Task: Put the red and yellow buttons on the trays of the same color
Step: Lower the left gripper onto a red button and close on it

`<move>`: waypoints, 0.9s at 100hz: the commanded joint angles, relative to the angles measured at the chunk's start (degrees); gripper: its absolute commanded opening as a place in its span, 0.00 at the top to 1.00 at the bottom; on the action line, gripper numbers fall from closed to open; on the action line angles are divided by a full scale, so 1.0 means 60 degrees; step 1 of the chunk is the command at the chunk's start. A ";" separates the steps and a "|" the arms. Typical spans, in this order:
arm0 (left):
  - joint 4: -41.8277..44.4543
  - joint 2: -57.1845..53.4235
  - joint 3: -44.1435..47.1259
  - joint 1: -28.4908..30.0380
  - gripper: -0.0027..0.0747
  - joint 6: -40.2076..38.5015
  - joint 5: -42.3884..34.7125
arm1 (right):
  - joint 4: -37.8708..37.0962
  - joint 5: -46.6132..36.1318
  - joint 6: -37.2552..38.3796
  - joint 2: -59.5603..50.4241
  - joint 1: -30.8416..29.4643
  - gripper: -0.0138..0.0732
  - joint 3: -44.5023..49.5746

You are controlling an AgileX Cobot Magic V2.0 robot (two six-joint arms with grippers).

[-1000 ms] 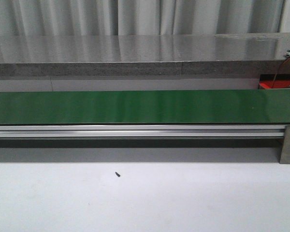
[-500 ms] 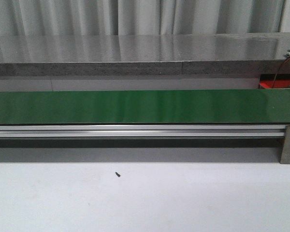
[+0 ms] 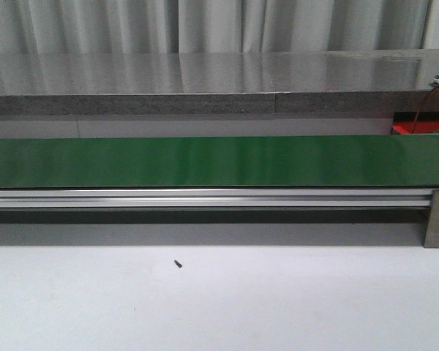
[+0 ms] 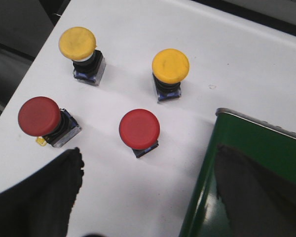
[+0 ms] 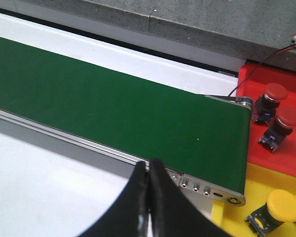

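Note:
In the left wrist view, two yellow buttons [image 4: 77,43] [image 4: 170,65] and two red buttons [image 4: 39,116] [image 4: 139,129] stand upright on the white table. My left gripper [image 4: 150,170] hangs open above the table, just short of the nearer red button, with nothing between its fingers. One finger is over the green belt's end [image 4: 246,163]. My right gripper [image 5: 148,167] is shut and empty by the belt's rail. Past the belt's other end, a red tray [image 5: 286,81] holds two red buttons [image 5: 275,93] [image 5: 289,118]. A yellow tray [image 5: 266,180] holds a yellow button [image 5: 283,205].
The green conveyor belt [image 3: 219,162] with its aluminium rail [image 3: 205,197] crosses the front view. Behind it runs a grey stone ledge [image 3: 219,80]. A sliver of the red tray [image 3: 424,127] shows at the far right. A small black speck [image 3: 178,264] lies on the white table.

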 commanded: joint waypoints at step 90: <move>-0.0087 0.2241 -0.1145 -0.0384 0.26 -0.0086 -0.1718 | 0.0007 -0.0632 -0.0009 -0.0005 -0.0032 0.91 -0.0248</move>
